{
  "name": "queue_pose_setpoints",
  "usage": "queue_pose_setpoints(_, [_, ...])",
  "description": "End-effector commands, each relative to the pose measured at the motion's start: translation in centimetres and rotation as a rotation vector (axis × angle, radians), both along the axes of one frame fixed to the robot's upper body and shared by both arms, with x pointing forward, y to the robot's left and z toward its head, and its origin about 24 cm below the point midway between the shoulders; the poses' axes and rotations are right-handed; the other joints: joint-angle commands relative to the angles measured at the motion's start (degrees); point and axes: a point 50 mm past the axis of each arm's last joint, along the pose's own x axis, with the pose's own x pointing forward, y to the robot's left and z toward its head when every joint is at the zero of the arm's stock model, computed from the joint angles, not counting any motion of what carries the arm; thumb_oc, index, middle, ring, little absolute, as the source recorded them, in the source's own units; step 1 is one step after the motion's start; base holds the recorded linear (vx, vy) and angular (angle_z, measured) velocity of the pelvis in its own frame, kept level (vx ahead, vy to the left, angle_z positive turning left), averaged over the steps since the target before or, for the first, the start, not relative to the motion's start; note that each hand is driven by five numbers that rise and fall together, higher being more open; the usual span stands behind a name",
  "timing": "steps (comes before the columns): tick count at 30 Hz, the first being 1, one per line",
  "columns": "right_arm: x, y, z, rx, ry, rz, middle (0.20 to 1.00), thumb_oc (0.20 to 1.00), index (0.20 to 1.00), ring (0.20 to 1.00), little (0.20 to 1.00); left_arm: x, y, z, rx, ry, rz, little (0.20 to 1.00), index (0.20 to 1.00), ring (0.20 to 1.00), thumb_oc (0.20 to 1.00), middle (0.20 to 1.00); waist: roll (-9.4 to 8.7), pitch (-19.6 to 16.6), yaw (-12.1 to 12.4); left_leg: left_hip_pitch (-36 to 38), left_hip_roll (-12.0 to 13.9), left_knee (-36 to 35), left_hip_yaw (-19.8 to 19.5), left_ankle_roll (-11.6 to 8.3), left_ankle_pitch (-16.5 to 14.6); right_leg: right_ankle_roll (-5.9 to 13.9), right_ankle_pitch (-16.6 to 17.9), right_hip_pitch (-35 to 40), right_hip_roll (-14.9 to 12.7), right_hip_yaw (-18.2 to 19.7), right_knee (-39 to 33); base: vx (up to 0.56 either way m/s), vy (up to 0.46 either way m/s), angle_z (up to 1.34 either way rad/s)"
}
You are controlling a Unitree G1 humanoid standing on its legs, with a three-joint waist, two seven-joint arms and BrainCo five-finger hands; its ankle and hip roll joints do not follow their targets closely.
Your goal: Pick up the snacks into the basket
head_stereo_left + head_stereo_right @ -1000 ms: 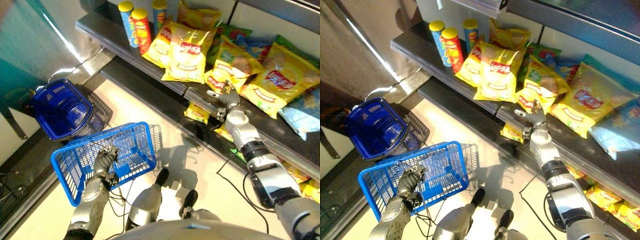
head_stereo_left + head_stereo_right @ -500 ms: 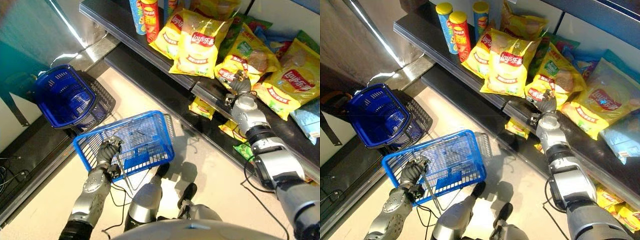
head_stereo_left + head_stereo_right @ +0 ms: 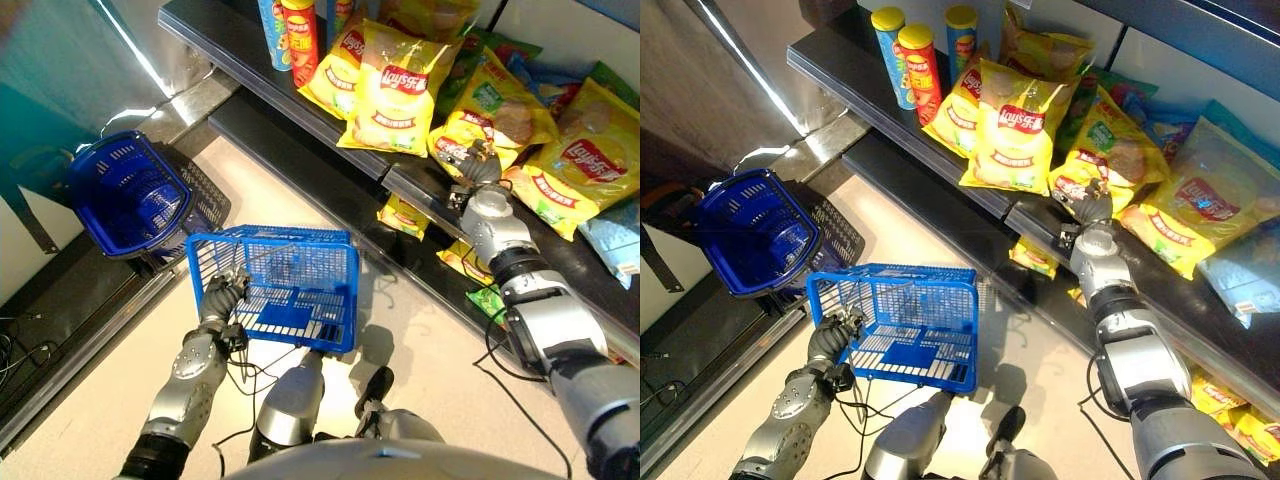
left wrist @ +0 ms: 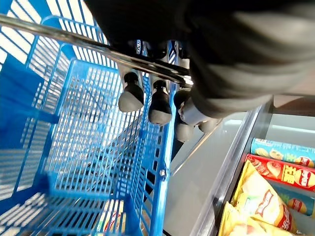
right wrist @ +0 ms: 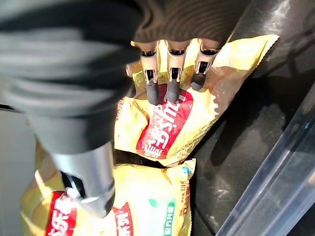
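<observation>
My left hand (image 3: pixel 222 298) is shut on the metal handle (image 4: pixel 74 42) of the blue wire basket (image 3: pixel 270 235). The basket hangs tipped over the floor, with nothing lying in it. In the left wrist view my fingers (image 4: pixel 160 101) curl round that handle above the mesh. My right hand (image 3: pixel 478 178) is at the front of the black shelf (image 3: pixel 300 110), open. Its straight fingers (image 5: pixel 168 83) reach over a small yellow snack bag with a red label (image 5: pixel 167 123), which also shows as the small yellow snack bag (image 3: pixel 452 152) from above. The thumb (image 5: pixel 83 177) stands apart beside the bag.
Large yellow chip bags (image 3: pixel 395 90) and chip tubes (image 3: pixel 290 30) lie further along the shelf, with more bags (image 3: pixel 580 160) to the right. A stack of dark blue baskets (image 3: pixel 125 195) stands on the floor at the left. Small bags (image 3: pixel 405 215) sit on the lower shelf.
The blue basket has swung round, still tipped, and moved right, toward the shelf. The camera shifted early on. My right hand has stayed over the small bag.
</observation>
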Motion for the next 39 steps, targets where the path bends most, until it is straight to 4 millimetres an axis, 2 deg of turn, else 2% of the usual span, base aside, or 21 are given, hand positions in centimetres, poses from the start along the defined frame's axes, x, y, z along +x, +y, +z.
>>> queue_pose_setpoints(1, [0.0, 0.6, 2.5, -0.068, -0.132, 0.069, 1.000, 1.000, 1.000, 1.000, 1.000, 0.5, -0.4, 4.8, -0.009, -0.255, -0.041, 0.200, 0.200, 0.200, 0.200, 0.200, -1.53, -5.28, -0.58, 1.62, 1.66, -0.04, 3.59, -2.31, -4.23, 6.19, 2.28, -3.03, -5.51, 3.97, 1.48, 0.00, 0.004, -0.18])
queue_pose_setpoints(3, [-0.6, 0.3, 1.2, -0.066, -0.109, 0.071, 1.000, 1.000, 1.000, 1.000, 1.000, 0.4, -0.1, 4.5, 0.000, -0.241, -0.033, 0.200, 0.200, 0.200, 0.200, 0.200, -2.06, -6.03, -1.00, 2.47, 1.89, -0.04, 4.63, -2.16, -4.73, 6.27, 2.33, -2.56, -5.41, 4.93, 1.07, 0.01, 0.001, -0.17])
queue_pose_setpoints(9, [-1.9, -0.4, -0.5, -0.087, -0.079, 0.094, 1.000, 1.000, 1.000, 1.000, 1.000, 0.2, 0.6, 4.2, 0.014, -0.228, -0.005, 0.200, 0.200, 0.200, 0.200, 0.200, -2.80, -7.62, -1.81, 4.36, 2.16, -0.04, 6.49, -1.83, -5.79, 6.28, 2.20, -1.53, -5.18, 6.77, 0.49, 0.02, 0.003, -0.20])
queue_pose_setpoints(13, [-2.5, -1.6, -1.2, -0.136, -0.050, 0.067, 1.000, 1.000, 1.000, 1.000, 1.000, -0.1, 1.0, 3.8, 0.015, -0.212, 0.015, 0.200, 0.200, 0.200, 0.200, 0.200, -3.15, -8.52, -2.34, 5.66, 2.25, -0.04, 7.43, -1.50, -6.55, 6.31, 1.99, -0.79, -4.92, 8.07, 0.36, 0.04, 0.006, -0.14])
queue_pose_setpoints(20, [-2.8, -2.5, -2.1, -0.117, -0.014, 0.031, 1.000, 1.000, 1.000, 1.000, 1.000, -0.7, 1.1, 3.4, -0.005, -0.194, 0.035, 0.200, 0.200, 0.200, 0.200, 0.200, -3.81, -8.71, -2.17, 7.28, 2.41, 0.20, 9.50, -0.47, -7.63, 6.66, 1.99, -0.63, -4.71, 10.29, 0.25, 0.02, 0.011, -0.26])
queue_pose_setpoints(25, [-2.9, -2.8, -2.5, -0.102, -0.004, -0.004, 1.000, 1.000, 1.000, 1.000, 1.000, -0.6, 1.1, 3.3, 0.007, -0.185, 0.023, 0.200, 0.200, 0.200, 0.200, 0.200, -3.86, -8.00, -1.89, 5.51, 0.49, 4.58, 10.78, 0.77, -9.75, 7.50, 3.07, -1.22, -6.05, 12.44, 0.58, -0.02, 0.112, -0.21])
queue_pose_setpoints(27, [-2.9, -3.3, -2.5, -0.110, 0.010, -0.018, 1.000, 1.000, 1.000, 1.000, 1.000, 0.0, 0.9, 3.7, 0.023, -0.200, -0.002, 0.200, 0.200, 0.200, 0.200, 0.200, -3.34, -7.57, -2.20, 4.62, -0.60, 5.89, 11.25, 1.84, -10.50, 7.96, 2.52, -4.06, -7.46, 13.54, 5.95, -0.06, 0.202, -0.09])
queue_pose_setpoints(28, [-2.9, -3.3, -2.5, -0.110, 0.009, -0.019, 1.000, 1.000, 1.000, 1.000, 1.000, 0.0, 0.9, 3.7, 0.023, -0.201, -0.002, 0.200, 0.200, 0.200, 0.200, 0.200, -3.37, -7.59, -2.13, 4.49, -0.64, 5.97, 11.32, 1.87, -10.52, 7.99, 2.31, -4.39, -7.52, 13.66, 6.39, -0.08, 0.199, -0.14])
queue_pose_setpoints(29, [-2.7, -3.5, -2.2, -0.121, 0.009, -0.024, 1.000, 1.000, 1.000, 1.000, 1.000, 0.6, 0.7, 4.1, 0.034, -0.218, -0.023, 0.200, 0.200, 0.200, 0.200, 0.200, -2.83, -6.26, -2.85, 4.54, -0.96, 6.86, 11.63, 2.77, -10.96, 8.16, 2.22, -8.02, -7.71, 15.14, 13.85, -0.06, 0.135, -0.09])
queue_pose_setpoints(30, [-2.7, -3.5, -2.1, -0.121, 0.008, -0.025, 1.000, 1.000, 1.000, 1.000, 1.000, 0.6, 0.7, 4.1, 0.033, -0.219, -0.023, 0.200, 0.200, 0.200, 0.200, 0.200, -2.87, -6.21, -2.72, 4.45, -1.01, 6.95, 11.77, 2.79, -11.00, 8.18, 2.03, -8.34, -7.76, 15.34, 14.30, -0.06, 0.259, -0.24])
queue_pose_setpoints(31, [-2.3, -3.2, -1.5, -0.115, -0.005, -0.024, 1.000, 1.000, 1.000, 1.000, 1.000, 0.9, 0.5, 4.5, 0.047, -0.238, -0.036, 0.200, 0.200, 0.200, 0.200, 0.200, -2.21, -4.87, -3.23, 5.15, -0.98, 7.94, 12.78, 3.60, -11.79, 8.06, 3.34, -11.21, -7.81, 15.46, 20.17, -0.01, 0.128, -0.20])
queue_pose_setpoints(33, [-1.8, -3.1, -1.0, -0.099, -0.009, -0.025, 1.000, 1.000, 1.000, 1.000, 1.000, 1.1, 0.3, 4.8, 0.042, -0.253, -0.042, 0.200, 0.200, 0.200, 0.200, 0.200, -1.93, -3.99, -3.18, 6.17, -0.85, 8.06, 12.95, 3.77, -12.36, 7.69, 3.62, -14.30, -7.35, 14.77, 22.01, 0.04, 0.108, -0.29])
queue_pose_setpoints(34, [-1.7, -3.1, -0.9, -0.099, -0.010, -0.025, 1.000, 1.000, 1.000, 1.000, 1.000, 1.2, 0.3, 4.8, 0.042, -0.254, -0.041, 0.200, 0.200, 0.200, 0.200, 0.200, -1.88, -3.96, -3.17, 6.23, -0.79, 8.01, 12.98, 3.75, -12.41, 7.66, 3.54, -14.34, -7.29, 14.79, 22.11, 0.16, 0.026, -0.27])
queue_pose_setpoints(35, [-1.4, -3.1, -0.3, -0.095, -0.023, -0.029, 1.000, 1.000, 1.000, 1.000, 1.000, 1.3, 0.1, 5.0, 0.031, -0.264, -0.043, 0.200, 0.200, 0.200, 0.200, 0.200, -2.29, -3.79, -4.22, 8.13, -1.11, 6.74, 12.39, 3.63, -12.69, 7.25, 3.88, -17.21, -4.84, 14.73, 17.50, 0.12, -0.023, -0.18])
queue_pose_setpoints(36, [-1.4, -3.1, -0.3, -0.095, -0.023, -0.029, 1.000, 1.000, 1.000, 1.000, 1.000, 1.3, 0.1, 5.0, 0.031, -0.264, -0.043, 0.200, 0.200, 0.200, 0.200, 0.200, -2.15, -3.84, -4.26, 8.26, -0.91, 6.58, 12.33, 3.58, -12.74, 7.20, 3.93, -17.02, -4.66, 14.61, 17.24, 0.27, -0.064, -0.33])
queue_pose_setpoints(37, [-1.5, -3.4, 0.0, -0.082, -0.039, -0.044, 1.000, 1.000, 1.000, 1.000, 1.000, 1.6, 0.0, 5.3, 0.020, -0.278, -0.047, 0.200, 0.200, 0.200, 0.200, 0.200, -2.79, -4.04, -5.59, 9.51, -1.62, 5.10, 11.30, 3.50, -12.90, 7.70, 6.42, -18.65, -3.19, 15.40, 11.49, 0.17, -0.046, -0.20])
queue_pose_setpoints(38, [-1.5, -3.4, 0.0, -0.082, -0.039, -0.044, 1.000, 1.000, 1.000, 1.000, 1.000, 1.6, 0.0, 5.3, 0.020, -0.278, -0.047, 0.200, 0.200, 0.200, 0.200, 0.200, -2.68, -4.11, -5.66, 9.60, -1.48, 4.93, 11.20, 3.48, -12.87, 7.69, 6.68, -18.37, -3.05, 15.25, 10.98, 0.23, -0.065, -0.08])
queue_pose_setpoints(39, [-1.5, -3.7, 0.2, -0.073, -0.046, -0.059, 1.000, 1.000, 1.000, 1.000, 1.000, 1.7, -0.1, 5.5, 0.022, -0.287, -0.053, 0.200, 0.200, 0.200, 0.200, 0.200, -2.91, -4.20, -6.07, 10.28, -1.71, 4.35, 10.93, 3.35, -13.17, 8.19, 8.25, -19.71, -2.98, 14.82, 7.45, 0.25, -0.095, 0.43])
